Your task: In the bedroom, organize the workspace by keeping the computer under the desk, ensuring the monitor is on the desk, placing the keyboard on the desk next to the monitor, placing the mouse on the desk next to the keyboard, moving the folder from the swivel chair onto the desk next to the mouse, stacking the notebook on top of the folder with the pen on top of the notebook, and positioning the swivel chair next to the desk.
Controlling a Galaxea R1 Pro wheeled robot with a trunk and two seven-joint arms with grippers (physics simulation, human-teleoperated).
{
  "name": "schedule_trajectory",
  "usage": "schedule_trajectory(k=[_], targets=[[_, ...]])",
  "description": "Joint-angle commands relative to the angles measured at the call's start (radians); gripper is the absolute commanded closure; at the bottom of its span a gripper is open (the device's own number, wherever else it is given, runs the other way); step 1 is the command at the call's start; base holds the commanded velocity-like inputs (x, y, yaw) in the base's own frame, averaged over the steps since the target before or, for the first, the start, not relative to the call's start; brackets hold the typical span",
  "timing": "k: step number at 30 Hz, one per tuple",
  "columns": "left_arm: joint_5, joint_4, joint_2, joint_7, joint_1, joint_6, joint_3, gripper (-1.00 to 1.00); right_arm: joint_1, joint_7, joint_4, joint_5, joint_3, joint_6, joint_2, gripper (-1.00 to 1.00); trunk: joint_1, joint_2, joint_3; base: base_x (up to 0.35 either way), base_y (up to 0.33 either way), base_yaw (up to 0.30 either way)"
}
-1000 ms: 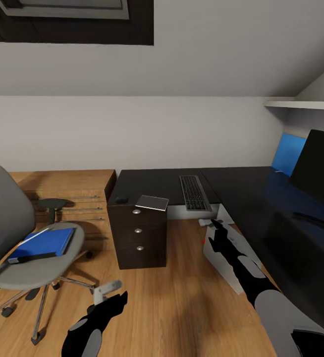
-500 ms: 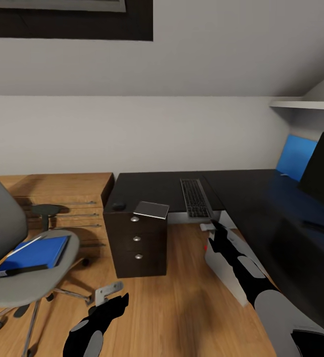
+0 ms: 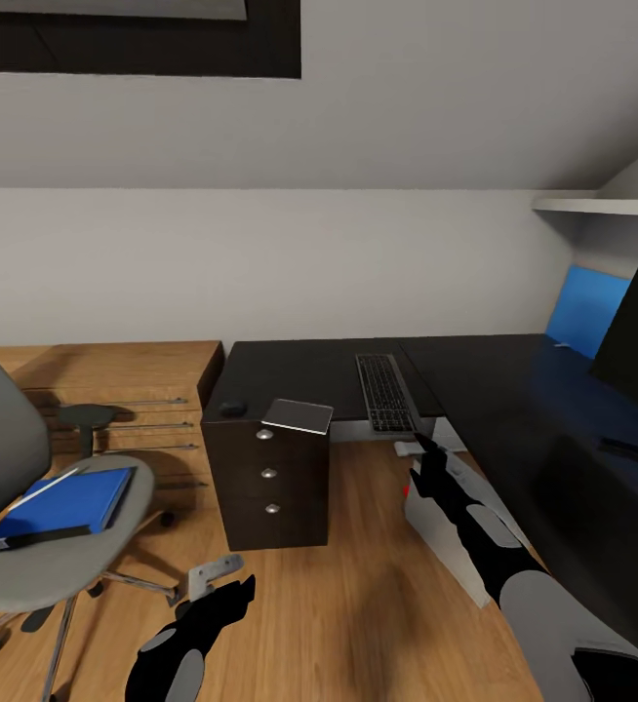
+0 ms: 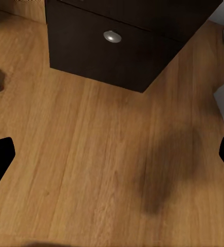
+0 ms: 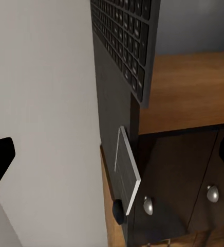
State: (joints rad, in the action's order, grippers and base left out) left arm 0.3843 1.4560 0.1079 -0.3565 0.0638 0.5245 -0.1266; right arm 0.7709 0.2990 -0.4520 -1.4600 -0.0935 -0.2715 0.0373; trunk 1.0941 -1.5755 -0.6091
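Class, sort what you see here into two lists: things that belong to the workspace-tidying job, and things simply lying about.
Job:
desk
keyboard
mouse
notebook
folder
swivel chair
monitor
computer

Lying about:
low wooden counter
blue wall panel
wall shelf

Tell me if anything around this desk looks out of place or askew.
Yes. The notebook sits skewed at the front corner of the desk, over the drawer unit, its corner poking past the edge. The keyboard also overhangs the front edge. The folder lies on the swivel chair seat rather than the desk.
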Motion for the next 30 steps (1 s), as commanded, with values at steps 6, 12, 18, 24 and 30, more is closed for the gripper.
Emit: schedule_trajectory(k=[6,12,18,24,30], targets=[[0.012,0.007,0.001,-0.013,0.001,0.003,-0.043,-1.0,0.001,0.003,0.001,-0.009,-0.005,-0.008,0.002,-1.0,0.0,-0.001,-0.001,0.0,0.0,0.0],[0.015,0.008,0.001,-0.012,0.001,0.003,-0.049,-1.0,0.001,0.003,0.001,-0.015,-0.006,-0.008,0.003,-1.0,0.019,-0.036,-0.017,0.0,0.0,0.0],[0.016,0.009,0.001,-0.012,0.001,0.003,-0.05,-1.0,0.001,0.001,0.003,-0.016,-0.007,-0.008,0.003,-1.0,0.042,-0.078,-0.035,0.0,0.0,0.0],[0.016,0.009,0.001,-0.012,0.001,0.003,-0.048,-1.0,0.001,0.0,0.005,-0.015,-0.019,-0.007,0.004,-1.0,0.065,-0.12,-0.054,0.0,0.0,0.0],[0.016,0.009,0.001,-0.012,0.001,0.003,-0.048,-1.0,0.001,0.0,0.004,-0.014,-0.031,-0.004,0.004,-1.0,0.088,-0.162,-0.073,0.0,0.0,0.0]])
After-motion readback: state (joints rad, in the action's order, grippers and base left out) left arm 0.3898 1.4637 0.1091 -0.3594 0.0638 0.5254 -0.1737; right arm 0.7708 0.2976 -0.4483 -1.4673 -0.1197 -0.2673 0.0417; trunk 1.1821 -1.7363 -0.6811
